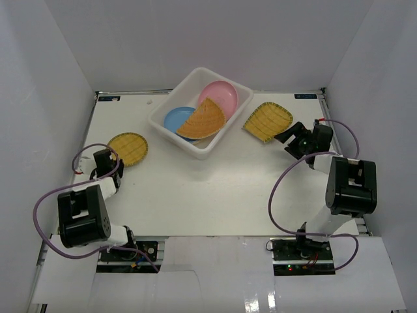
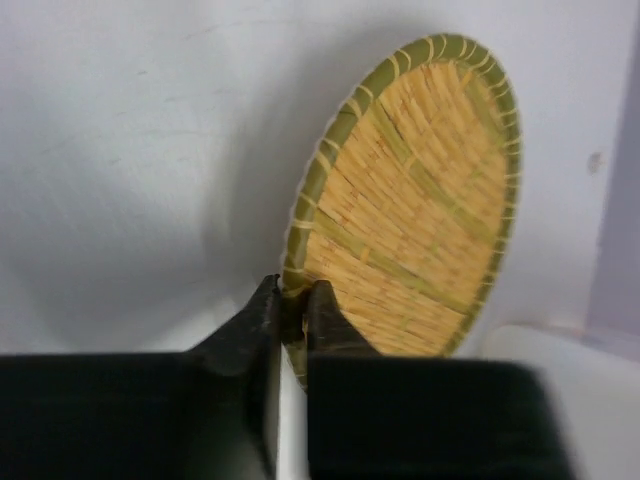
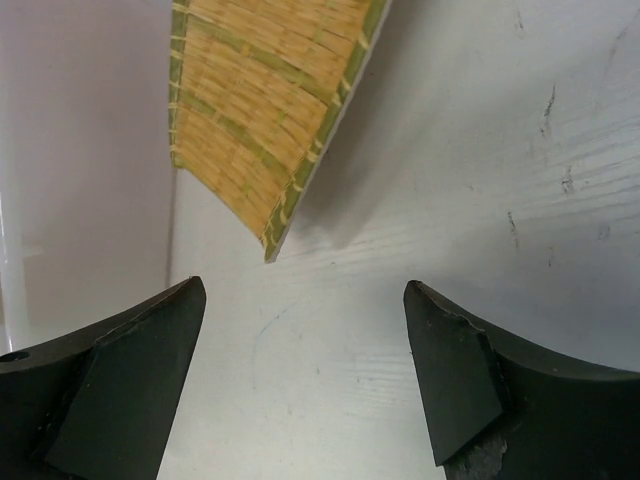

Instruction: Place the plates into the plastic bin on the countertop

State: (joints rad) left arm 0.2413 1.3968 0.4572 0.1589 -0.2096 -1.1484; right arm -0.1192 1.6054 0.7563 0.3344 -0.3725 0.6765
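Clearly, the left gripper (image 2: 292, 308) is clamped on the green rim of the round woven plate (image 2: 410, 200), its two dark fingers (image 2: 255, 325) pressed together with only the plate's edge between them; the rest of that plate stretches away from the fingertips. From above, this plate (image 1: 128, 147) sits by the left edge of the countertop (image 1: 208, 195), with the left gripper (image 1: 111, 155) meeting its near-left rim; whether the plate is lifted or flat on the surface cannot be told from either view.

The right gripper (image 3: 303, 290) stands wide apart and holds nothing; a corner of the squarish woven plate (image 3: 265, 100) lies just beyond the gap between its fingers, not touching them, resting on the white top and casting a shadow. The overhead view places that plate (image 1: 267, 120) toward the far right corner, just beside the right side of the plastic bin (image 1: 179, 140), with the right gripper (image 1: 287, 135) at its near-right side.

Only the overhead view shows the bin, set at an angle near the middle of the far edge; inside it lie a pink plate (image 1: 221, 94), a blue plate (image 1: 172, 119) and a fan-shaped woven plate (image 1: 203, 119) overlapping both. Only the wrist view settles the left fingers' spacing; from above the right gripper's fingers can be seen standing apart.
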